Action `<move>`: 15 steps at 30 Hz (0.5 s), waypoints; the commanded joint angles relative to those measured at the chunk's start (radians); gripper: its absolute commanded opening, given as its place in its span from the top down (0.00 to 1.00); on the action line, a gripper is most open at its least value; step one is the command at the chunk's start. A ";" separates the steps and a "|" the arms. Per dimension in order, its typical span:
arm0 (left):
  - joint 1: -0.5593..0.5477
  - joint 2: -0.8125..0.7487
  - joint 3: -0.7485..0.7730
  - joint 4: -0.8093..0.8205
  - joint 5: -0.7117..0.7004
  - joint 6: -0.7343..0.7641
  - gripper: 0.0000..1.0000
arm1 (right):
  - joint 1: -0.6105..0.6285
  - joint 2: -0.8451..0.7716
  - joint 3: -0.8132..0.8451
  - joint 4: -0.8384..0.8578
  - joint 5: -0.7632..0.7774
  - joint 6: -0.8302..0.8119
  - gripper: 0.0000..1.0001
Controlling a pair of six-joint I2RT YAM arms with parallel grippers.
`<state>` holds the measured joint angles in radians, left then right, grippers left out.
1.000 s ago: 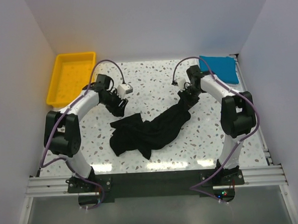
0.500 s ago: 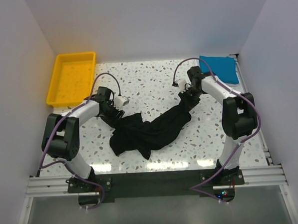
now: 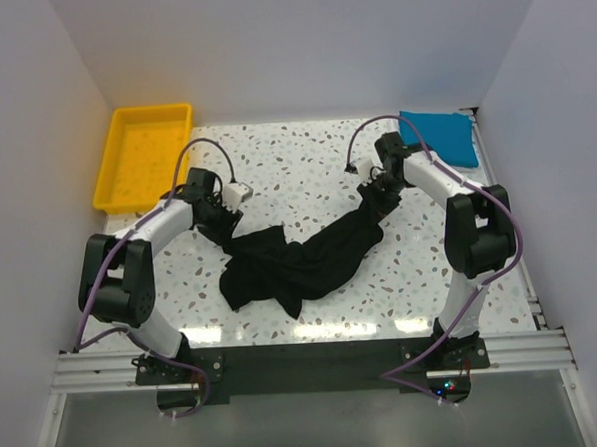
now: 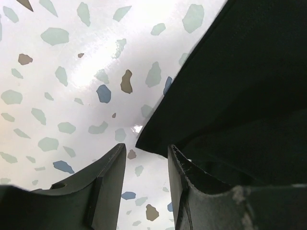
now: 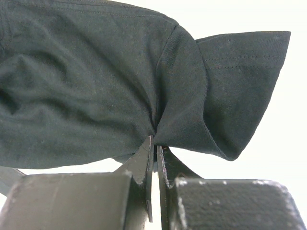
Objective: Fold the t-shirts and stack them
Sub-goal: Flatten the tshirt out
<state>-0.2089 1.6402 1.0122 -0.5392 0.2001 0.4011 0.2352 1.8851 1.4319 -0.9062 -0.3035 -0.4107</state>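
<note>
A large black t-shirt (image 3: 301, 263) lies crumpled across the middle of the table. Its right end is lifted by my right gripper (image 3: 370, 202), which is shut on a bunched fold of the black t-shirt (image 5: 96, 86) beside a sleeve, as the right wrist view shows at the right gripper (image 5: 156, 141). My left gripper (image 3: 227, 230) sits low at the shirt's upper left corner. In the left wrist view the left gripper (image 4: 146, 153) stands open, and a corner of the black t-shirt (image 4: 240, 72) lies just ahead of its tips. A folded bright blue t-shirt (image 3: 441, 136) rests at the back right.
A yellow plastic tray (image 3: 108, 183) stands at the back left corner, just beyond the left arm. White walls close in the speckled table (image 3: 295, 164) on three sides. A metal rail runs along the near edge.
The left gripper has moved toward me and down onto the shirt's upper left corner, and its jaws have narrowed. The right gripper has held still with the cloth.
</note>
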 commanded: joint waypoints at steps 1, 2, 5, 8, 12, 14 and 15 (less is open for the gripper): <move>0.008 0.026 0.029 0.025 -0.007 -0.022 0.55 | 0.001 -0.035 0.002 -0.017 -0.002 -0.019 1.00; 0.009 0.033 0.022 0.030 -0.014 -0.022 0.55 | 0.000 -0.034 0.002 -0.019 0.000 -0.019 1.00; 0.009 0.056 0.006 0.044 -0.028 -0.024 0.55 | 0.001 -0.035 -0.001 -0.020 0.003 -0.020 1.00; 0.008 0.078 -0.015 0.059 -0.037 -0.022 0.54 | 0.000 -0.037 -0.005 -0.020 0.006 -0.020 1.00; 0.008 0.109 -0.021 0.064 -0.021 -0.015 0.75 | 0.000 -0.037 -0.005 -0.023 0.006 -0.020 1.00; 0.016 0.098 0.012 0.048 0.001 -0.012 0.89 | 0.000 -0.043 -0.008 -0.022 0.012 -0.026 1.00; 0.020 0.080 0.029 0.042 0.007 -0.008 1.00 | 0.001 -0.046 -0.014 -0.022 0.015 -0.028 1.00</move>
<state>-0.2031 1.7184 1.0088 -0.4953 0.1768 0.4007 0.2352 1.8851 1.4307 -0.9123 -0.3027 -0.4149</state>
